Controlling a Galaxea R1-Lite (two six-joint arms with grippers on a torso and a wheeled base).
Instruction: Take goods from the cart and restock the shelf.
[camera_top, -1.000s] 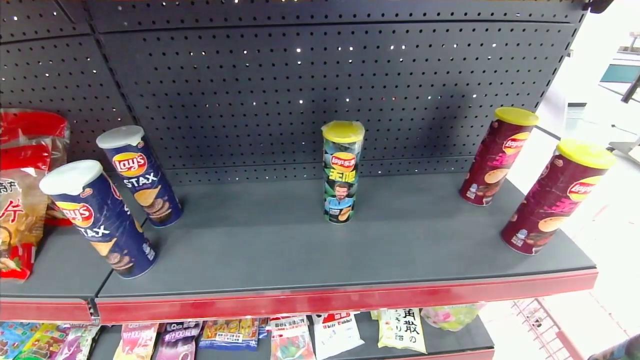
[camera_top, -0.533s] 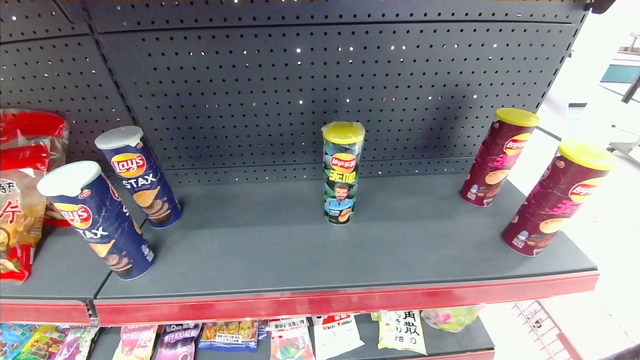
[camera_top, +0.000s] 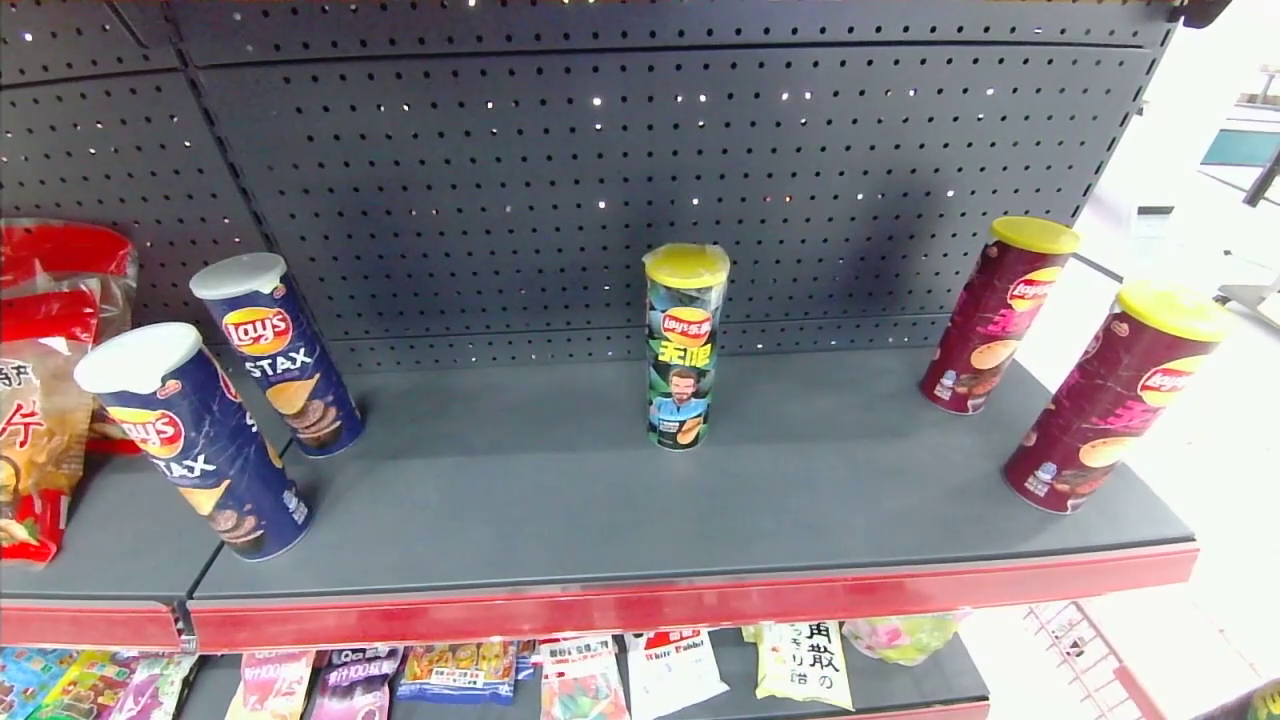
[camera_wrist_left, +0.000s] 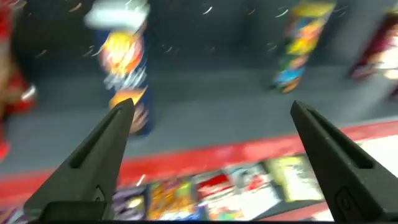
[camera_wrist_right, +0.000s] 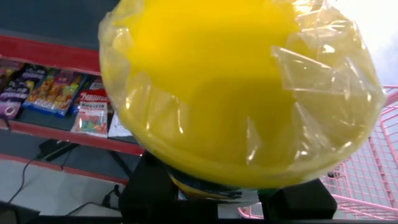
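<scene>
Left gripper (camera_wrist_left: 211, 104): fingers were spread wide and empty, facing the shelf (camera_top: 560, 500) front.
Right gripper (camera_wrist_right: 217, 202): was clamped on the yellow-lidded can (camera_wrist_right: 236, 81), held off the shelf, in front of it.
Shelf stock: green can (camera_top: 684, 345) stood mid-shelf.

Bare shelf deck (camera_top: 520, 500) is lying open on either side of the green can (camera_top: 685, 350) standing mid-shelf: one wide gap is running to the two blue cans (camera_top: 195, 440) at left, another to the two maroon cans (camera_top: 995, 315) at right, with the pegboard (camera_top: 600, 200) closing off the back and the front edge lying unobstructed.
</scene>
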